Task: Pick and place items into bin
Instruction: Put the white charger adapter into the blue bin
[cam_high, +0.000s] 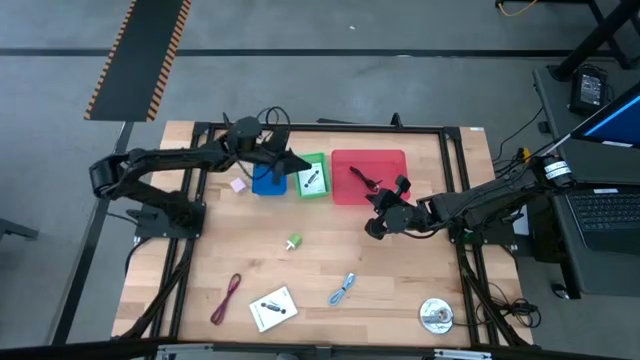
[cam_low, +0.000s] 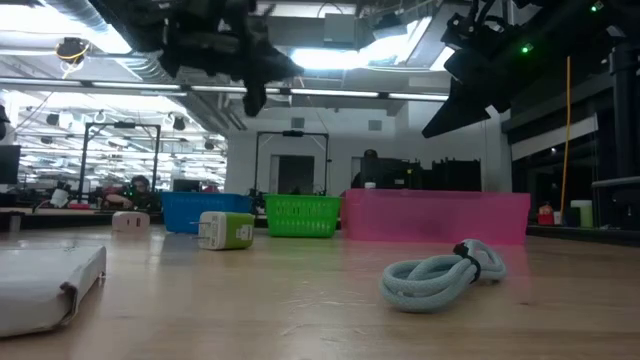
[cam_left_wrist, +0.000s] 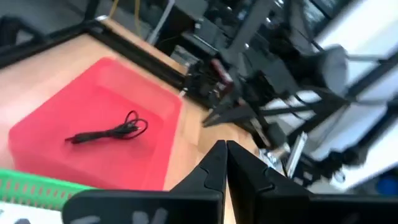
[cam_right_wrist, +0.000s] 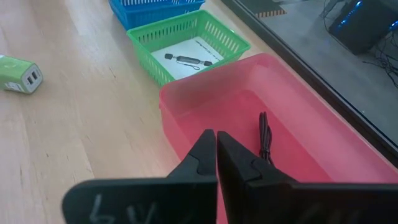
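- Red bin already has a thin black cable in it, and the green basket holds a white card
- Left claw hangs over the green basket's left edge, fingers pressed together, empty
- Right claw sits just in front of the red bin, also closed on nothing
- Still out on the tabletop: green-white charger, light-blue cable loop, maroon cable, white packet
- Cables look light and floppy, so I'd pinch the bundled middle; the charger's stiff, grab its flat sides
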